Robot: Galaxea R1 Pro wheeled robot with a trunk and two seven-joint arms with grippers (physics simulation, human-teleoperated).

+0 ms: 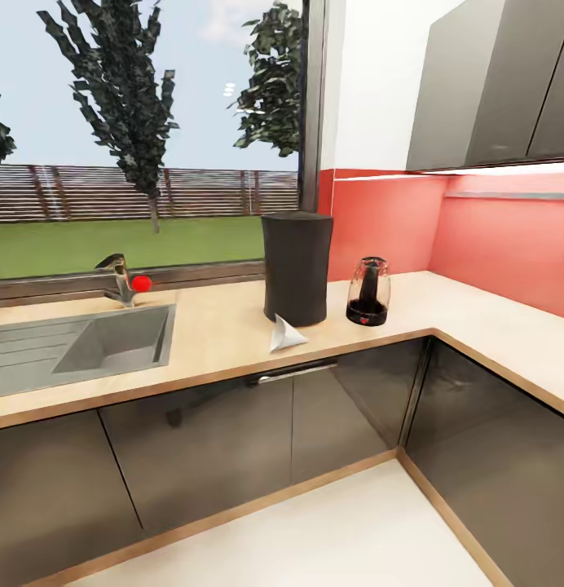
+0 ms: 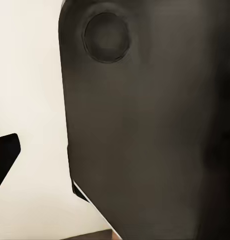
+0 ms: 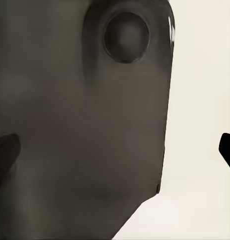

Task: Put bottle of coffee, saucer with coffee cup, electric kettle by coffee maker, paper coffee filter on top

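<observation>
A: Where does the filter (image 1: 285, 334) lie?

B: On the desk (image 1: 217, 326), just in front of the maker (image 1: 297, 267), at its base. It rests on its side, long axis running left to right with the point toward the right. It has to go up onto the maker's flat top, directly above and behind it.

A: Which arm is nearer?

B: I can't judge. Both wrist views look at a dark robot panel over pale floor, so the arms seem tucked low, well away from the desk.

A: And the fingers?

B: Only dark tips at the edges of the wrist views; whether they are released or clenched I cannot tell. I see nothing between them.

A: Counts?

B: One filter, one maker, one kettle (image 1: 368, 292) just right of the maker.
</observation>
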